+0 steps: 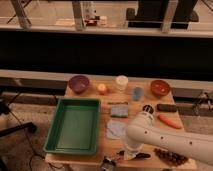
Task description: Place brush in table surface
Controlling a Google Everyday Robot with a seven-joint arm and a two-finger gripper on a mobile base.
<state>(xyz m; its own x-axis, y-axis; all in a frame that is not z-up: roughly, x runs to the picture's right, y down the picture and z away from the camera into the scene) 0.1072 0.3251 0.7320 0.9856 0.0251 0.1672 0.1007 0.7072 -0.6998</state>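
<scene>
While the gripper (112, 161) sits closed low at the front edge of the table surface (111, 99), beside the brush (140, 155), confirm your grip before lifting.

You see a long dark panel (100, 52) under pale-framed windows (50, 10), grey floor (30, 112) below, a black chair base (17, 130) at left.

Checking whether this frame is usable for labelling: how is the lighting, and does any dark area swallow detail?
Camera view: warm, even light on the table surface; the band behind it is black; the green tray reads clearly. Camera view: the gripper, shut, sits at the table's front edge by the brush.
</scene>
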